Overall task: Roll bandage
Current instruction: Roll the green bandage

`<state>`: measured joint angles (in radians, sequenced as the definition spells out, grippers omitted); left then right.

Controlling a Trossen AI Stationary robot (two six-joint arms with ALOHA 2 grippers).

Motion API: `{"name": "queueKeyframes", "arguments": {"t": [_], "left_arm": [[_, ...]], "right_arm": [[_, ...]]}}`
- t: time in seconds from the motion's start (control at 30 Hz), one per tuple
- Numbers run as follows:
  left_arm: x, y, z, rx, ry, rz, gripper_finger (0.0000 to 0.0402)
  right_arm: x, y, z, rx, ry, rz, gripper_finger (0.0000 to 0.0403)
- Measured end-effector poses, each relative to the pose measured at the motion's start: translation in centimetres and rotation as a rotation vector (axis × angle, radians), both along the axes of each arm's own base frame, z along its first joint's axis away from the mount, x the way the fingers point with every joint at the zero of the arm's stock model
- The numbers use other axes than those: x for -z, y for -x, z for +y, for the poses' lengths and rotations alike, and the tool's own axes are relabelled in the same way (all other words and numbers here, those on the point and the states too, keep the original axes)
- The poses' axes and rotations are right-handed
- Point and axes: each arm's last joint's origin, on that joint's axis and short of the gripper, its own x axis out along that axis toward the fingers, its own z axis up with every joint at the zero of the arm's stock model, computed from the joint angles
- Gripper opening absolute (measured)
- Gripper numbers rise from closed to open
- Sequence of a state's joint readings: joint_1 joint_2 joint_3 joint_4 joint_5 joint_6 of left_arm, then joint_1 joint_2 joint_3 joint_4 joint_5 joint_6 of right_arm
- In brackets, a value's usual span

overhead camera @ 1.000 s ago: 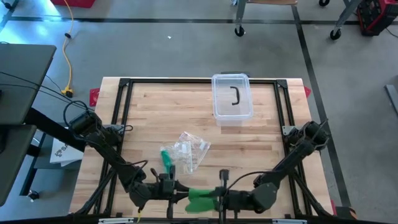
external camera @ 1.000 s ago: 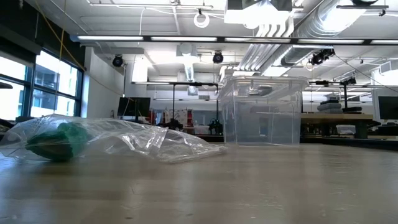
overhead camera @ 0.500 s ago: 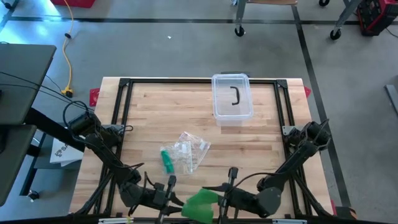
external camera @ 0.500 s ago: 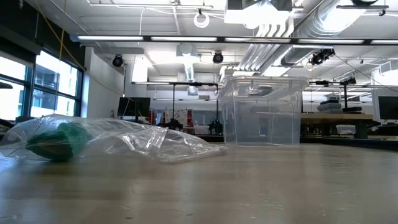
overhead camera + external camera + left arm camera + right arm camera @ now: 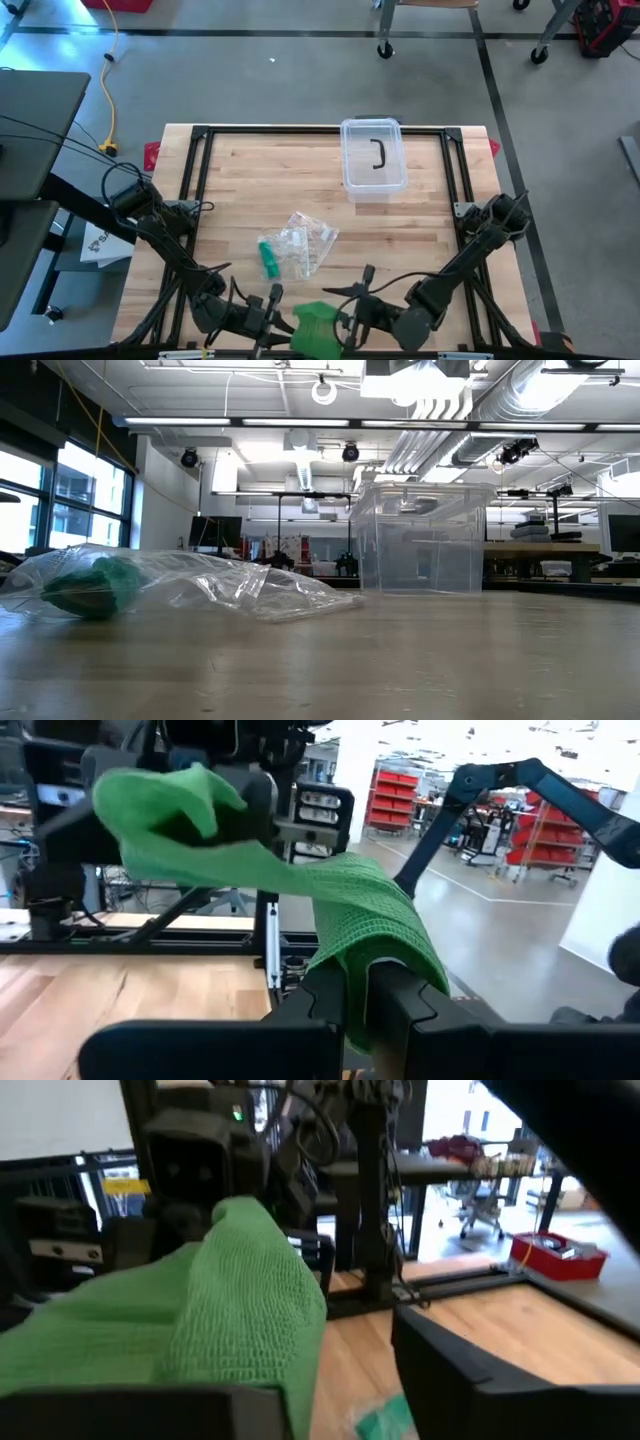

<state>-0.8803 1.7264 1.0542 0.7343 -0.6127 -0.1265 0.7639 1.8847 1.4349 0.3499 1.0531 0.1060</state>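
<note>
A green bandage [image 5: 318, 325] hangs bunched between my two grippers, above the table's near edge. My left gripper [image 5: 285, 322] is shut on one end of it. From there the cloth runs across to my right gripper [image 5: 346, 318], which stands open, and the bandage [image 5: 240, 1310] is draped over one of its fingers. Both grippers point level, toward each other. A second green roll [image 5: 267, 258] lies in a clear plastic bag [image 5: 300, 245] on the table, farther in. My left gripper pinches the bandage's end [image 5: 372, 952] between its two fingers, coming level from the table's left. The cloth folds over the fingertips and hangs clear of the table, slack. My right gripper is open; the bandage's other end [image 5: 262, 1280] lies draped over one finger, in several folds.
A clear lidded plastic box [image 5: 374, 158] stands at the far middle of the table, also seen in the low view [image 5: 420, 540]. The bag [image 5: 170, 585] lies mid-table. A black frame [image 5: 200, 135] borders the wooden top.
Both wrists have turned, and my right gripper has sunk a little. The bandage was stretched as a flat strip between the grippers. It has since bunched into a thicker lump between them, still clear of the table.
</note>
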Motion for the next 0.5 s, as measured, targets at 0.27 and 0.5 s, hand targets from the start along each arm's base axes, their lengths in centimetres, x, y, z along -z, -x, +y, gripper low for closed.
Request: {"name": "queueKeyframes", "arguments": {"t": [0.27, 0.5], "left_arm": [[-0.1, 0.0, 0.2, -0.066, 0.087, 0.016, 0.0014], [-0.1, 0.0, 0.2, -0.07, 0.087, 0.016, 0.0014]], "right_arm": [[0.1, 0.9, 1.0, -0.015, 0.053, 0.02, 0.0166], [-0.7, 1.7, 1.8, -0.045, 0.098, -0.016, 0.0119]]}}
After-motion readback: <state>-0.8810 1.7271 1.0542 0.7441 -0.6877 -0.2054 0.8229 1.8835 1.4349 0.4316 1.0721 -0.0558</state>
